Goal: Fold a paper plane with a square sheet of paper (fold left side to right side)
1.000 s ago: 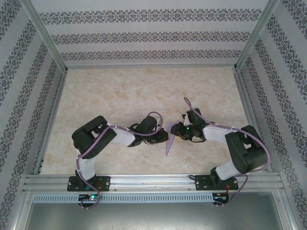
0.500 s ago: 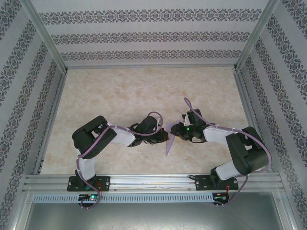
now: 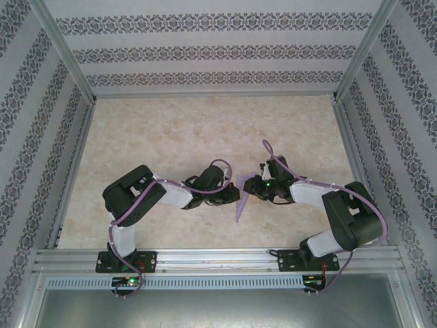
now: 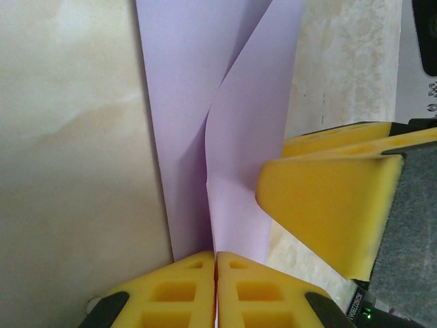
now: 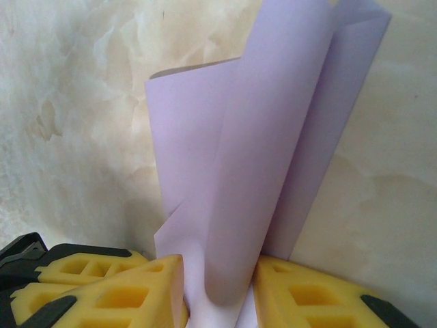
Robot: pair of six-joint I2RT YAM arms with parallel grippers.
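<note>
The square sheet of paper [image 3: 240,205] is lavender and lies between the two arms at the table's near middle, half folded. My left gripper [image 3: 234,195] is shut on it: in the left wrist view the yellow pads [image 4: 191,287] meet with the paper [image 4: 246,137] pinched at the gripper [image 4: 216,254]. A yellow finger of the right gripper [image 4: 321,205] reaches in from the right. In the right wrist view the sheet's curled fold [image 5: 273,137] sits between the right gripper's [image 5: 218,273] jaws. They stand a little apart, and both pads touch the curl.
The marbled table top [image 3: 205,130] lies bare beyond the arms. Patterned walls [image 3: 205,51] and a metal frame [image 3: 218,258] enclose it on all sides. The two wrists nearly touch near the middle.
The right gripper's jaws have narrowed slightly around the curled paper. The left arm and its grip have not moved.
</note>
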